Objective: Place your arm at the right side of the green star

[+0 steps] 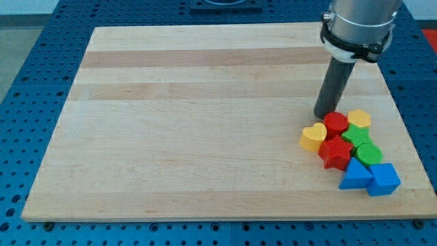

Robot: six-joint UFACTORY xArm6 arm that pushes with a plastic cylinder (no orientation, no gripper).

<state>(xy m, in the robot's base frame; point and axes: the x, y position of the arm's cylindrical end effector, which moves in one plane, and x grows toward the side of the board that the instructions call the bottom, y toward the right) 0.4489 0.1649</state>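
The green star (356,135) lies in a tight cluster of blocks at the view's lower right of the wooden board (191,123). It sits between the red round block (335,124) on its left, the yellow block (359,119) above it and the green round block (369,153) below it. My tip (322,115) rests on the board just above and to the left of the red round block, up and left of the green star. The rod rises to the arm's metal cuff (358,24).
The same cluster holds a yellow heart (314,137) at its left, a red star (335,152), a blue triangle (354,175) and a blue block (383,180) near the board's bottom-right edge. A blue perforated table (34,82) surrounds the board.
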